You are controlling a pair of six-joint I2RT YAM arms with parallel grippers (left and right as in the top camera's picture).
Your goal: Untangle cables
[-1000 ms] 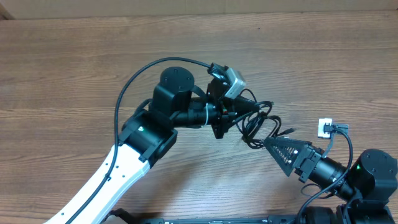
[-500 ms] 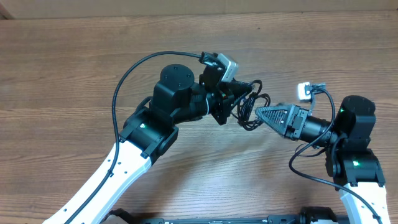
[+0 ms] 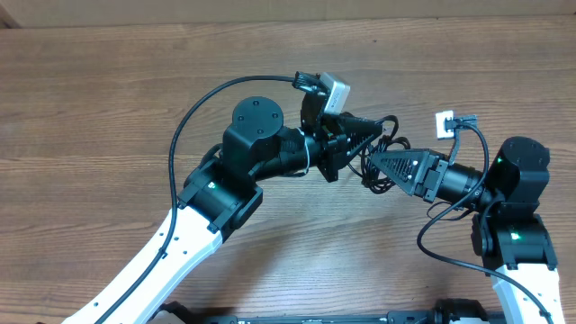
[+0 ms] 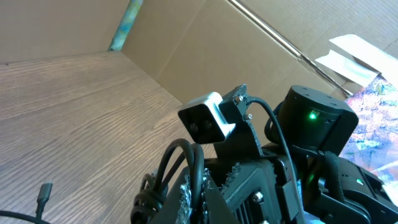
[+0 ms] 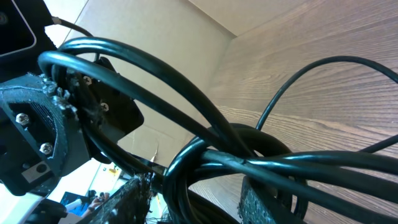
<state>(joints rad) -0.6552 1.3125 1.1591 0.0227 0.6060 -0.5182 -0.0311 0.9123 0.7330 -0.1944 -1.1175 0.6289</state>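
Overhead, the two arms meet nose to nose at mid-table, the cables (image 3: 387, 144) bunched in a knot between them above the table (image 3: 108, 90). The left gripper (image 3: 369, 141) appears clamped on several loops. The right gripper (image 3: 373, 162) has the bundle running between its fingers (image 5: 127, 202) in the right wrist view, though whether they pinch it cannot be told. Pulling apart now could cinch the knot tighter, because the left gripper holds whole loops rather than a single strand. The close-set tips could also collide.
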